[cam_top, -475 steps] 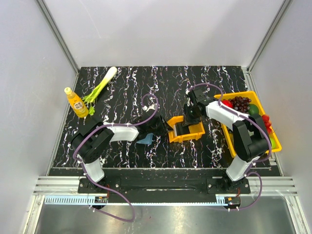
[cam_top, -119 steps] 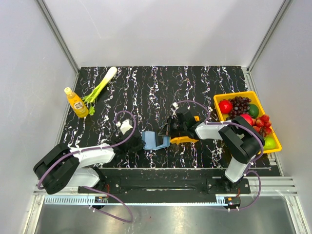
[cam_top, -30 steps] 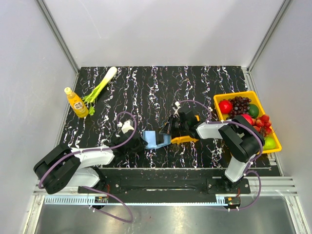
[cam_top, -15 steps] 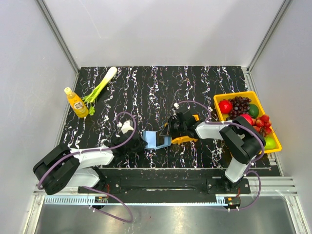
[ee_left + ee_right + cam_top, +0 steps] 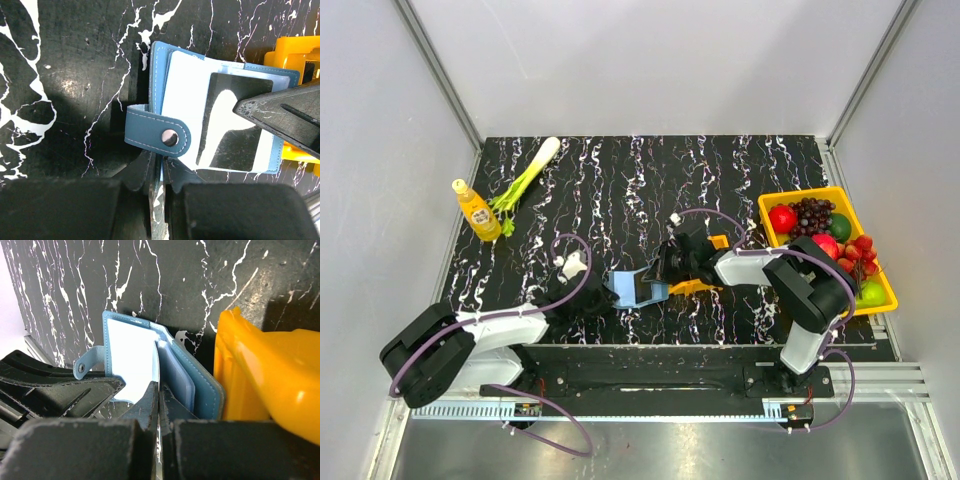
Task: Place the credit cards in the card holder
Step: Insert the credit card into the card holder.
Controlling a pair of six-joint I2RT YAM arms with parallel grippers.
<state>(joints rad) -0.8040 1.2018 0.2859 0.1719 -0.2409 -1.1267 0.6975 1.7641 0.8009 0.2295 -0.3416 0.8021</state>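
your right jaws pinch a dark credit card (image 5: pixel 220 125) partway into the card holder (image 5: pixel 182 95); left jaws clamp its edge. seating it remains; other cards unseen.

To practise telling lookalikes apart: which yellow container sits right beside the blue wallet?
The small tray, mid-table by the wallet; the big bin at the right edge holds fruit.

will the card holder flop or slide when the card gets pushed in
Likely floppy: the card holder has thin flaps fanned apart and a curled strap. It looks light, so it might slide on the smooth table, though the left gripper pinching its edge should steady it.
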